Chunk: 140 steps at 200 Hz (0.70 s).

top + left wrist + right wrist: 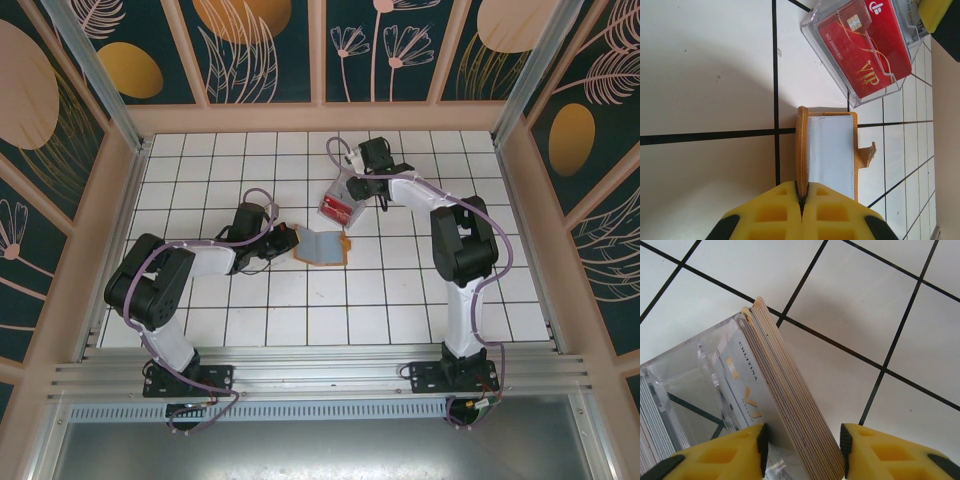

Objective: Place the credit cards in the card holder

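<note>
left gripper (801, 202): I'm pinching card holder (830, 150) edge, lower centre
right gripper (802, 452): I'm straddling credit cards (790, 390), bottom

White tiled table (300, 320) carries the orange card holder (322, 246) beside a clear box (338, 210).

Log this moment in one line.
left gripper: shut on card holder edge | right gripper: straddling card stack in clear box, grip unclear | card holder: lying open

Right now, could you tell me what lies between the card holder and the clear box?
Bare white tile, seen in the left wrist view; the card holder and clear box lie apart.
</note>
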### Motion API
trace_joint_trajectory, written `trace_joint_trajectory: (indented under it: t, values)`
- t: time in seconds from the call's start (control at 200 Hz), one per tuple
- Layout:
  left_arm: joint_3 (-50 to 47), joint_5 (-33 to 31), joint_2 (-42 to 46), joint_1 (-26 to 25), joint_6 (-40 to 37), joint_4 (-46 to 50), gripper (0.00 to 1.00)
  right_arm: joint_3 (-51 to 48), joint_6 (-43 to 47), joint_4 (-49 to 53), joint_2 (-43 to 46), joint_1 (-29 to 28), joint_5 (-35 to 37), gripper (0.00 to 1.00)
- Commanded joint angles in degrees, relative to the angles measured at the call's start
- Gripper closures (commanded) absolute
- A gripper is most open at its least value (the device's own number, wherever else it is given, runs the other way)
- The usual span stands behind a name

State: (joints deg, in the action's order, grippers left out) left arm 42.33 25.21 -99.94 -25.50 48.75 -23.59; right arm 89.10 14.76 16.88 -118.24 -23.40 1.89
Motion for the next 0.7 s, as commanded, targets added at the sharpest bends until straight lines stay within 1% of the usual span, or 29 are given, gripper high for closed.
trace_joint_trajectory:
  t: [0.0, 0.08, 0.165, 0.265, 0.35, 0.4, 0.606, 0.626, 0.696]
  values:
    - [0.3, 1.1, -0.9, -0.2, 0.8, -1.7, 0.98, 0.3, 0.0, -0.3, 1.1, 0.5, 1.2, 0.6]
    - [0.4, 1.1, -0.9, -0.2, 0.8, -1.7, 0.99, 0.7, -0.2, 0.0, 1.2, 0.6, 0.9, 0.64]
    - [0.6, 1.2, -1.0, -0.1, 0.9, -1.7, 0.99, 1.1, -0.2, 0.2, 1.3, 0.9, 0.3, 0.66]
    - [0.7, 1.3, -1.2, -0.2, 1.0, -1.9, 0.98, 1.4, -0.3, 0.4, 1.5, 1.1, -0.4, 0.66]
    - [0.7, 1.3, -1.1, -0.1, 1.0, -1.8, 0.98, 1.3, -0.7, 0.1, 1.9, 1.2, -0.6, 0.61]
    - [0.7, 1.3, -1.2, -0.2, 1.0, -1.8, 0.98, 1.3, -1.0, 0.0, 2.0, 1.4, -0.8, 0.61]
    - [0.3, 1.3, -1.0, -0.1, 1.1, -2.0, 0.99, 0.9, -1.9, -0.4, 2.5, 2.0, -0.8, 0.67]
    - [0.3, 1.3, -1.1, -0.2, 1.2, -2.1, 0.98, 0.9, -2.0, -0.4, 2.5, 2.1, -2.3, 0.68]
    - [0.2, 1.2, -1.0, -0.2, 1.2, -2.1, 0.98, 0.7, -2.5, -0.8, 2.8, 2.1, -3.2, 0.69]
